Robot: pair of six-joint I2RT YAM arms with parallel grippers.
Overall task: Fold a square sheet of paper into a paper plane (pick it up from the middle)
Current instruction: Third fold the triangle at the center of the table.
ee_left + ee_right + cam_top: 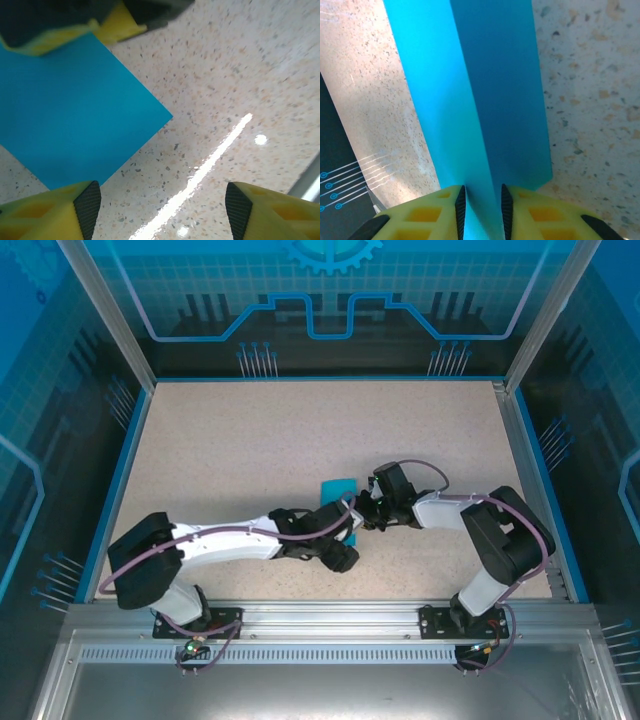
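Right gripper first: its pads sit close on either side of the paper, with blue filling the slim gap between them. Honestly, we can't tell if they're actually biting it or just straddling it. The left gripper is plainly let go, jaws wide, with nothing but bare table between them. The paper's corner lies just ahead of its fingertips, not between them. The paper itself is down near the front middle of the table, right where the two grippers meet. A long straight line runs along it where a lighter band meets a darker one, which we read as a fold. What worries us: if the right grip is loose and that arm moves, the paper slides and the fold goes soft or crooked. If it's tight and the arm pulls, the thin paper drags, crumples or tears, since the left side isn't pinning anything. The two grippers are also nearly touching, so a bump could shove the paper out of line, and every fold after that comes out lopsided.
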